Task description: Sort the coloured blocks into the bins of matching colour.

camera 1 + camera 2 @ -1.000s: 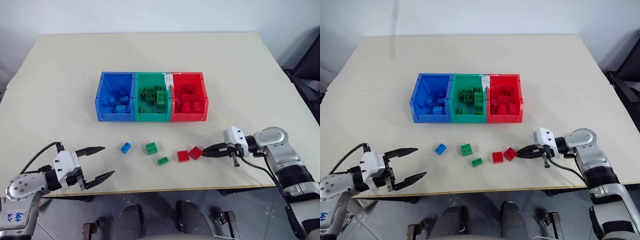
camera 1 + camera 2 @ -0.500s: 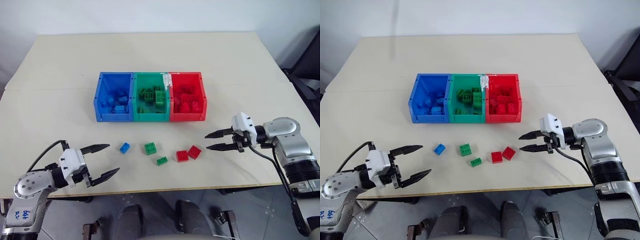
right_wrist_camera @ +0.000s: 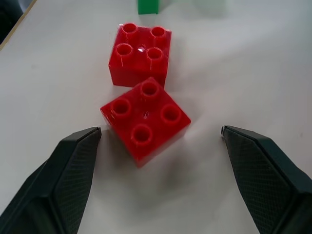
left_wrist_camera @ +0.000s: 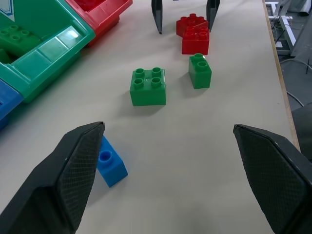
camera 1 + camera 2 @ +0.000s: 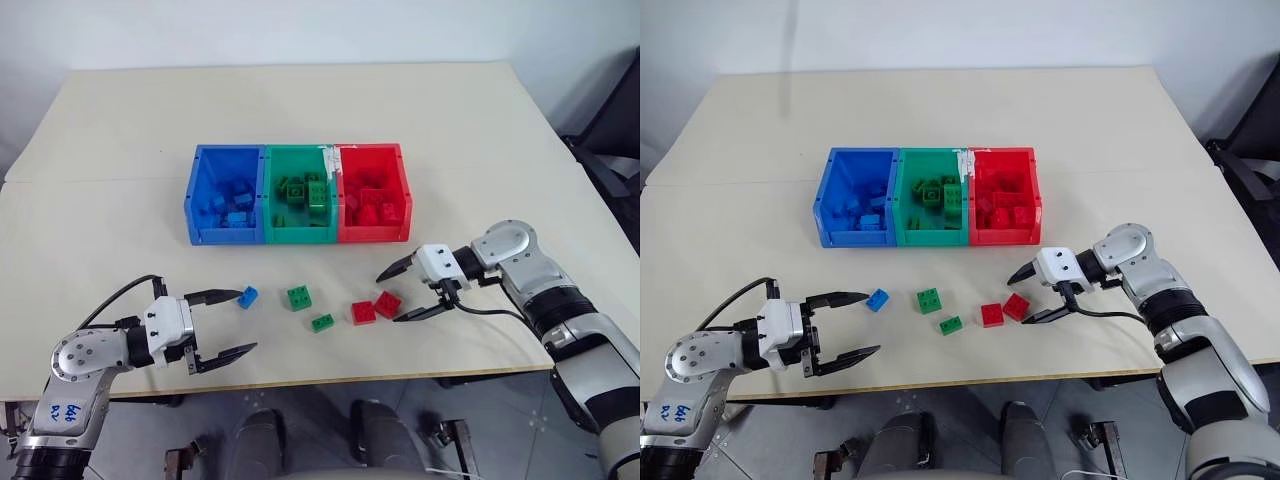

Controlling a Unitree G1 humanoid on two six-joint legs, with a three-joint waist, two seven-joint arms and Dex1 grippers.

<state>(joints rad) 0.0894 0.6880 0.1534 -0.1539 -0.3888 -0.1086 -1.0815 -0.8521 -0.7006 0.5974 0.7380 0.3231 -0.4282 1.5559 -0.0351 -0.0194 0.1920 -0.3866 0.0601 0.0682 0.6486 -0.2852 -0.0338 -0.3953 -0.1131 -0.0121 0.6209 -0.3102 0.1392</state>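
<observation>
Red first: two red blocks lie touching each other on the counter (image 5: pixel 120 130), near edge, right of centre. The one nearer the right claw (image 5: pixel 402 292), call it red block A (image 5: pixel 389 303), sits turned at an angle; red block B (image 5: pixel 364 312) is just left of it. Right claw is spread wide, empty, tips either side of block A but not touching.

Left claw (image 5: pixel 232 323) also spread, empty, one tip just beside the small blue block (image 5: pixel 248 296). Two green blocks between the groups: larger green block (image 5: pixel 300 296), small green block (image 5: pixel 322 322).

Bins sit mid-counter, well apart from the loose pieces: blue bin (image 5: pixel 193 205) left, green bin (image 5: pixel 296 235) middle w/ white tape at rim, red bin (image 5: pixel 405 195) right. All three already hold blocks.

Step in hand, as I read it: approach to pick up block A. Next move calls for closing on A alone w/o dragging B, since they touch, then carrying it far and slightly left to the red bin.

View notes: right wrist view shows studs and the A/B contact clearly; head views don't resolve that. Left wrist view shows the blue block right against one finger (image 4: pixel 73 170), plus the other claw's tips beyond the reds.
</observation>
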